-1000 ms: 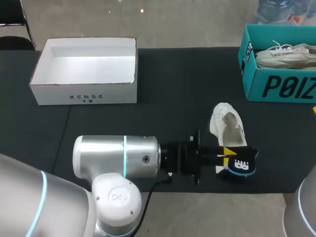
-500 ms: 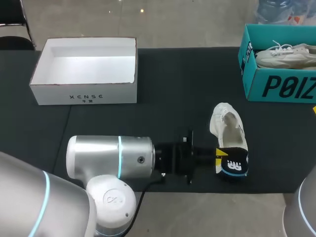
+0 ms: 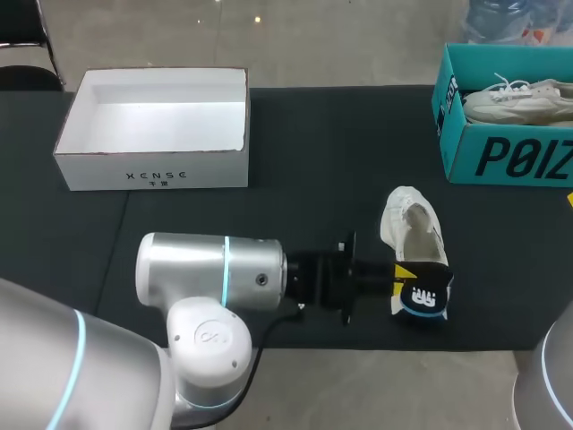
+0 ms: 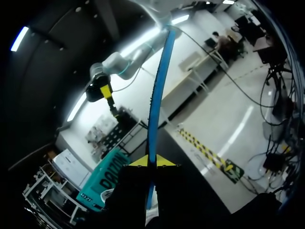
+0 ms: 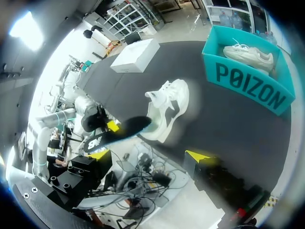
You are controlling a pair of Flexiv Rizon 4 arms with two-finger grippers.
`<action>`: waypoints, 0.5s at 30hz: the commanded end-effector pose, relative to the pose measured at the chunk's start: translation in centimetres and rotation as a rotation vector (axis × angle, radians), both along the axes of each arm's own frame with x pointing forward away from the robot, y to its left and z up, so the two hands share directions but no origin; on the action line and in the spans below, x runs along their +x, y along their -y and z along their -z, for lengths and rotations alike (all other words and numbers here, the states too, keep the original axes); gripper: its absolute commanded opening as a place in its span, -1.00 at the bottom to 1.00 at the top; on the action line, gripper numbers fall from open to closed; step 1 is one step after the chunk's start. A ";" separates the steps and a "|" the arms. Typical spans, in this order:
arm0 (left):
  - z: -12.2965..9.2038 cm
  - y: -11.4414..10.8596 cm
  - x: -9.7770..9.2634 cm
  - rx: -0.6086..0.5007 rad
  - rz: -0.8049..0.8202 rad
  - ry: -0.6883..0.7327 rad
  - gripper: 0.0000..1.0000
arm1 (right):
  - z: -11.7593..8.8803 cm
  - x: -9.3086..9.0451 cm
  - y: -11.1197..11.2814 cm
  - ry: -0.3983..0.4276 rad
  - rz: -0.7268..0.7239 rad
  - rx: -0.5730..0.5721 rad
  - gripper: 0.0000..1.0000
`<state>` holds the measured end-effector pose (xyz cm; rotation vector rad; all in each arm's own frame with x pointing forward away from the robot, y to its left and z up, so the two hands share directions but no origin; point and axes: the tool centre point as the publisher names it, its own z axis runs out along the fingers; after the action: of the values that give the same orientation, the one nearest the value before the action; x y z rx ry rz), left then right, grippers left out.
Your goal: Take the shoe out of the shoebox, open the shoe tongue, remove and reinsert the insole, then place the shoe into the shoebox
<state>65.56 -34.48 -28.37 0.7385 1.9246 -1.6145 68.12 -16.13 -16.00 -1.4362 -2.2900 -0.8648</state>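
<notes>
The head view shows the left arm (image 3: 210, 287) coming in from the near left and lying along the near edge of the bench (image 3: 313, 152). The left claw (image 3: 403, 276) grips the black-and-blue insole (image 3: 423, 297). Only the left wrist view shows that grip close up. There the insole (image 4: 157, 95) stands edge-on as a thin blue strip running out ahead of the left claw (image 4: 152, 162), pinched between the two yellow tips, which stand narrow.

Both wrist views show the right claw (image 5: 147, 155). Its fingers are spread wide with nothing between them, high over the near right of the bench. The head view shows just a grey part of the right arm (image 3: 548, 376), cut off at the near right corner.

The white shoebox (image 3: 157, 125) sits at the far left, open-topped, showing only its white floor. The teal box (image 3: 501, 116) stands at the far right, cut off by the head view's edge, and holds a second shoe (image 3: 519, 98), also white. The right wrist view takes in the whole teal box (image 5: 248, 81).

The shoe (image 3: 412, 224), white, lies on the bench right of the middle, outside both boxes, with its opening upward. The insole's far end is at the shoe's near end, and I cannot tell whether the two touch. In the right wrist view the insole (image 5: 119, 131) is blurred, a dark strip beside the shoe (image 5: 167, 107).
</notes>
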 end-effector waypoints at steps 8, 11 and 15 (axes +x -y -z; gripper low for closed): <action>0.5 1.0 2.2 0.047 0.001 0.028 -1.00 | 0.0 0.0 0.0 -0.001 0.001 -0.002 1.00; 0.9 0.9 2.7 0.054 -0.005 0.024 -1.00 | 0.0 0.0 0.0 -0.001 0.001 -0.002 1.00; 1.5 1.3 3.1 0.056 -0.008 0.018 -1.00 | 0.0 0.0 0.0 -0.001 0.001 -0.002 1.00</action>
<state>68.30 -35.24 -29.75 0.7609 1.9580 -1.5538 68.11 -16.14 -15.99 -1.4362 -2.2902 -0.8645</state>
